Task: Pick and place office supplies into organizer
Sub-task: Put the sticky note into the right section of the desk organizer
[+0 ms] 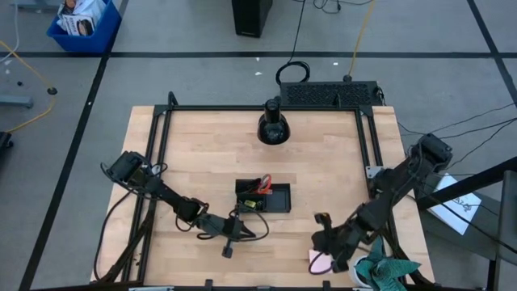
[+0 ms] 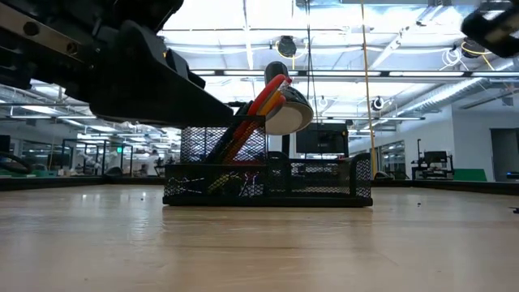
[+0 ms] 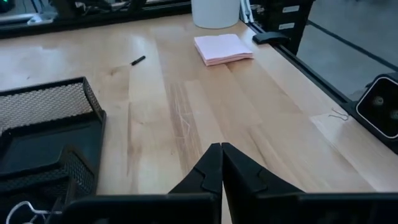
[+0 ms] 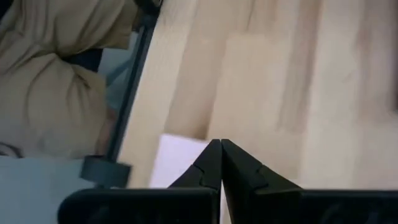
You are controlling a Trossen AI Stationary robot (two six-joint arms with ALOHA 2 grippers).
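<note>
Organizer (image 1: 264,196), a black mesh tray, sits near the middle of the wooden counter (image 1: 202,145), with red-handled scissors (image 2: 263,96) and orange pencils (image 2: 240,138) standing tilted in its taller compartment. Its wide lower compartment shows empty mesh in the left wrist view. The left gripper (image 1: 227,249) hangs just beside the organizer's near-left corner, its fingers pressed together with nothing between them. A pink sticky-note pad (image 3: 222,48) lies flat on the counter well apart from the organizer, toward the counter's near-right corner, and a small dark piece (image 3: 137,60) lies between the two. The right gripper (image 1: 322,220) is just beside the pad, fingers closed and empty. A teal cloth (image 1: 386,271) is bunched at the counter's edge past the pad. A round black dome (image 1: 273,128) stands behind the organizer at the far edge.
</note>
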